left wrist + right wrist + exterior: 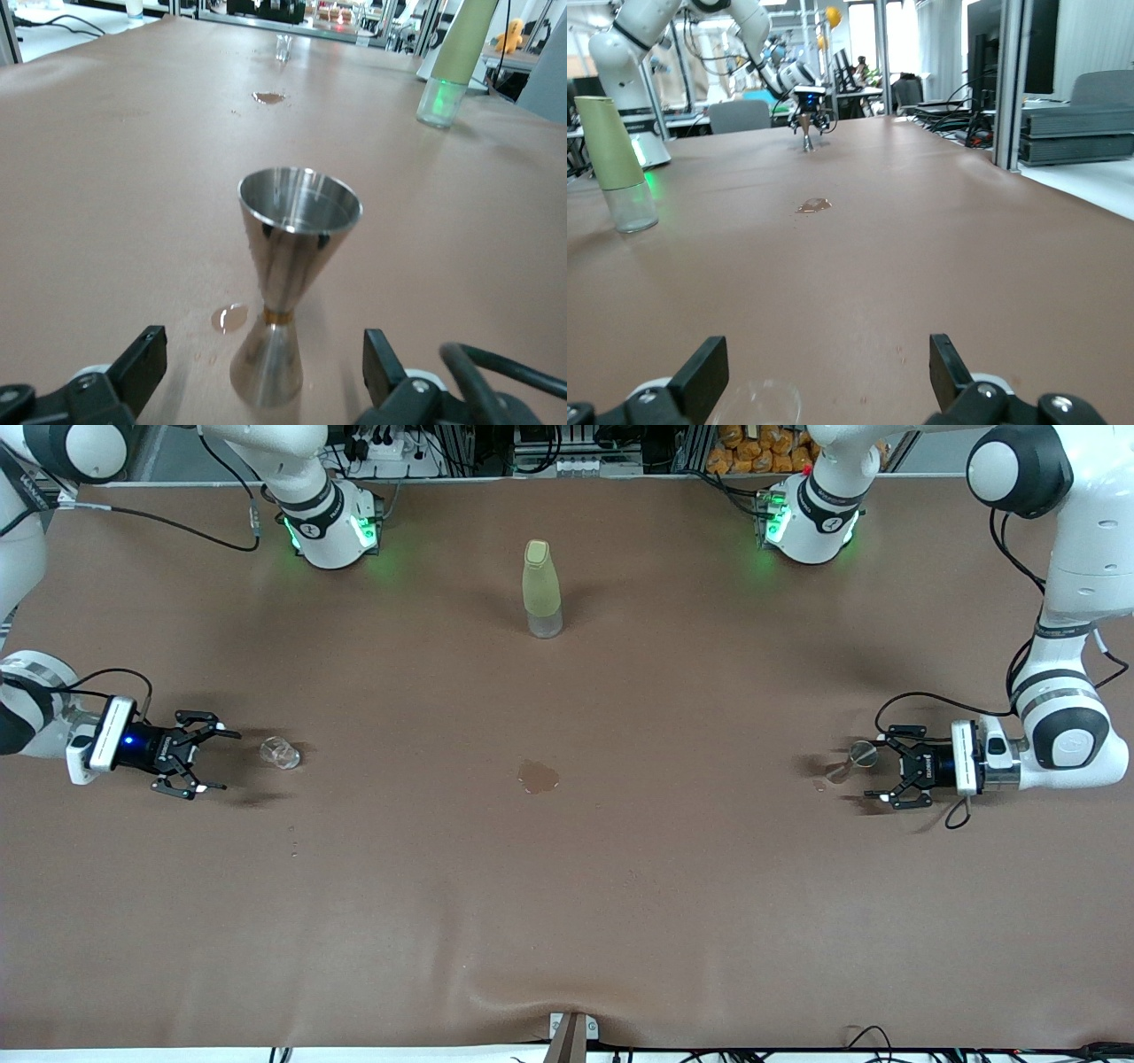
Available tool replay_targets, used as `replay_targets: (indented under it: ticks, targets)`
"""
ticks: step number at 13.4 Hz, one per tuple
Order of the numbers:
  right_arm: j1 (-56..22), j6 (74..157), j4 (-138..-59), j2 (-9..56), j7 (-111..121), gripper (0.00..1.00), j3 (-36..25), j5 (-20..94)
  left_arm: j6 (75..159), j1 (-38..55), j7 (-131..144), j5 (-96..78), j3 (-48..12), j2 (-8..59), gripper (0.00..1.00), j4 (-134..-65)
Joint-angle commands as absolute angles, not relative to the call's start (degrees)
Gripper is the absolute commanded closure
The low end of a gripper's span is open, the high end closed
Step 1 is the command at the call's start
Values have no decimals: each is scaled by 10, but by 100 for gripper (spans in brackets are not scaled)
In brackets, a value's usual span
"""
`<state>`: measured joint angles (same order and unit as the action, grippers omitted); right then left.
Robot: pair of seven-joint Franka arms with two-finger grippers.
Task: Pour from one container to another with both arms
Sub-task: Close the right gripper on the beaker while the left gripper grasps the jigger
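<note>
Both claws stood wide open, holding nothing — left claw (879, 772) facing the steel jigger (860, 755), right claw (211, 760) facing the small glass (280, 753). Pre-grasp step; next: close on each.

Silver jigger (288, 266), pale-green bottle (541, 584) (clear base), brown table (567, 886).

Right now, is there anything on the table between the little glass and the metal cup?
Only a small puddle on the brown cloth, roughly midway between the glass and the metal jigger; the front view shows it.
</note>
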<state>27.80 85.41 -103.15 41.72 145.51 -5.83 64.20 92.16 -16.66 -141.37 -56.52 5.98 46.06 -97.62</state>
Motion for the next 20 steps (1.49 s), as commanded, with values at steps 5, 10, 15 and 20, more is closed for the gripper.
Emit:
replay_targets:
  ticks: [5, 10, 15, 20]
  targets:
    - [294, 822, -1018, 482, 1482, 0, -49, 660, 914, -170, -1422, -591, 50, 460, 25, -988]
    - [301, 823, -1013, 514, 1512, 0, -49, 662, 914, -170, -1425, -594, 47, 461, 43, -991]
    - [300, 823, -1003, 536, 1518, 0, -48, 667, 914, -170, -1424, -595, 47, 461, 52, -991]
    - [293, 823, -1003, 548, 1554, 17, -47, 691, 914, -170, -1425, -595, 47, 461, 64, -991]
